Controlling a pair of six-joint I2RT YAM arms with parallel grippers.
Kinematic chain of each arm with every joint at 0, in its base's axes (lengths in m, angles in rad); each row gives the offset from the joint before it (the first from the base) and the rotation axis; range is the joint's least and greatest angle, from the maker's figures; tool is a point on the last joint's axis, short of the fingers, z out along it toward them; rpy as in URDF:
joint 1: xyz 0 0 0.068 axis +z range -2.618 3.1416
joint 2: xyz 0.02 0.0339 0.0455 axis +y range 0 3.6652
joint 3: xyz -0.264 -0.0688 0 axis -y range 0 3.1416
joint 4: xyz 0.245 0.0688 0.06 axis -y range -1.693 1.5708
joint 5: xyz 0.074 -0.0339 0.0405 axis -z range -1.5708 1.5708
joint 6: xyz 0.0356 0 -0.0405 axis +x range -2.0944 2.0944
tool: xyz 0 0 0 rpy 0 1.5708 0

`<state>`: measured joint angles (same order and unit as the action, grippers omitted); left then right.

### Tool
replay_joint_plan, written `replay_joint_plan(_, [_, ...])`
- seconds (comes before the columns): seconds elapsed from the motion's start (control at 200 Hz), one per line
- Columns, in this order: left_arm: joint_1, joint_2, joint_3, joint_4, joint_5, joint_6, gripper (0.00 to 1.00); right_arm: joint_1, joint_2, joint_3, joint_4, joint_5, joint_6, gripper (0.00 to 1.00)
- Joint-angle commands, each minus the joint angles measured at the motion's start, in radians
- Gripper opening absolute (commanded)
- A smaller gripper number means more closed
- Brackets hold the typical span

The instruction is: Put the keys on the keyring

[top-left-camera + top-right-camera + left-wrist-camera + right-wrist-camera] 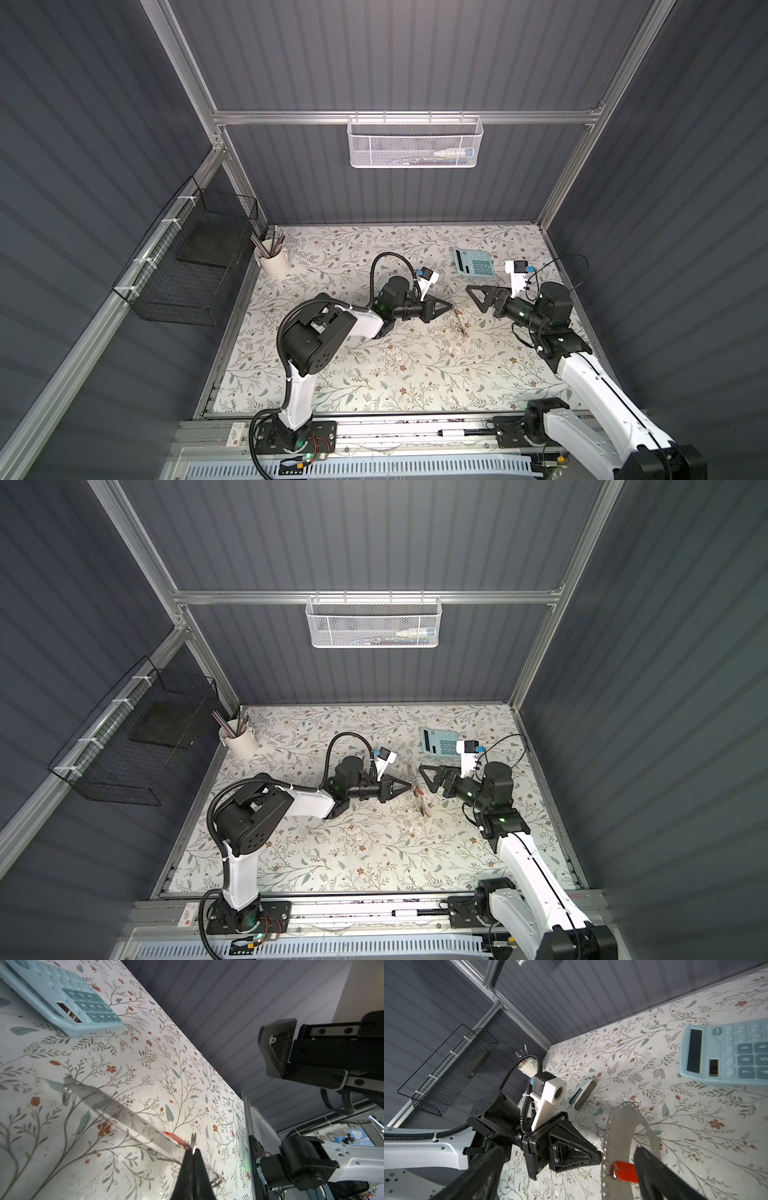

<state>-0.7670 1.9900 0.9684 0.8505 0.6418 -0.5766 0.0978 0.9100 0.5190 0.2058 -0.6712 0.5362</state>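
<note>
At 6 o'clock, nearest the camera head, a grooved aluminium rail is seen between the two arm bases. Past it lies the surface, covered with a matte sheet printed with leafy twigs and small rust-coloured flowers. Just to 3 o'clock of its middle, the black, wedge-shaped left gripper is seen with its jaws pressed together on the tiny metal loop of a red-orange key, a smooth oblong plastic tag. The loop is held at the scalloped, hole-punched rim of the keyring, a thin, dull-gray plate with a big oval opening. Whether the loop passes through a hole cannot be settled. In both top views the plate is reduced to a thin sliver. Near it at 3 o'clock, apart from it, the right gripper is seen with its jaws spread wide and nothing between them. In the right wrist view its fingers are blurred and cut off, and part of the tag is covered by one. A rounded pale-blue stapler is hidden in both top views behind the left wrist. Farther back, a pale-blue calculator lies at 1 o'clock and a cream cup of pencils stands at 10 o'clock. On the walls, a black wire basket hangs at 9 o'clock and a white mesh basket at 12.
</note>
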Motion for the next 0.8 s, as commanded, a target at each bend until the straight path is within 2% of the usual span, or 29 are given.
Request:
replay_joint_plan(0.0, [0.0, -0.029, -0.038, -0.058, -0.015, 0.035, 0.0, -0.004, 0.012, -0.005, 0.038, -0.023, 0.018, 0.99])
replay_joint_plan(0.35, [0.014, -0.034, -0.077, -0.171, -0.009, 0.072, 0.0, -0.004, 0.023, -0.002, 0.024, -0.028, 0.018, 0.99])
replay_joint_plan(0.795, [0.027, -0.022, -0.101, -0.222, -0.035, 0.091, 0.01, -0.004, 0.032, 0.0, 0.027, -0.029, 0.016, 0.99])
